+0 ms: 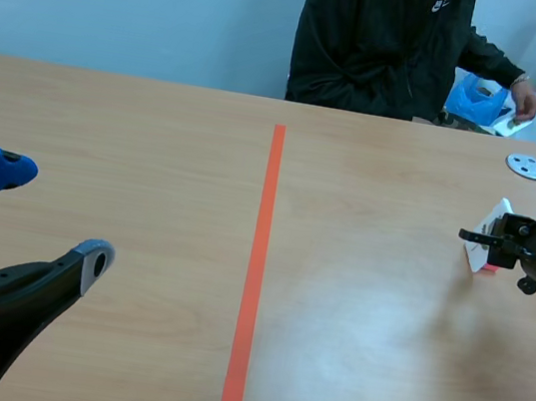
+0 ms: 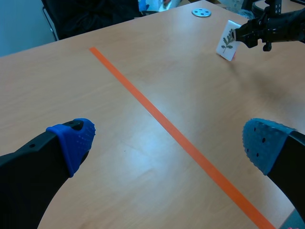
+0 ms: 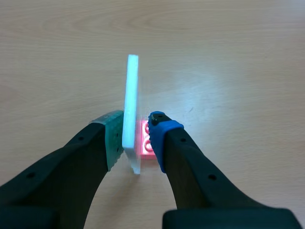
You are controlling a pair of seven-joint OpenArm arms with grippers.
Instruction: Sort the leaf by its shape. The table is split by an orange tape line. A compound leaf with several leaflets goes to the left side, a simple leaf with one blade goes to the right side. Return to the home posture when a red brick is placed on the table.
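While the right arm sits low at the far right of the table (image 1: 155, 143), I log the right gripper (image 3: 138, 134) as clamped on the card (image 3: 130, 95). The card is edge-on and upright between the pads. The grey-green pad (image 3: 113, 136) lies flat against one face. The blue pad (image 3: 159, 134) presses a pink studded block (image 3: 143, 143) that sits against the card's lower part on the other face. I cannot tell whether card and block rest on the table or hang just above it.

Position: the card is well to the right of the tape line (image 1: 254, 279), near the table's right edge. A grey disc (image 1: 527, 166) lies beyond it.

From the left wrist view, the card's face carries a green leaf (image 2: 228, 39). It looks like several leaflets on one stem, but it is too small for me to be sure.

The left gripper (image 1: 52, 217) is spread wide with nothing in it. It sits low on the left side, its blue pads (image 2: 72, 138) well apart above bare wood.

A person (image 1: 382, 46) in a dark jacket sits across the table, one hand (image 1: 523, 101) at a blue bag (image 1: 477, 99).
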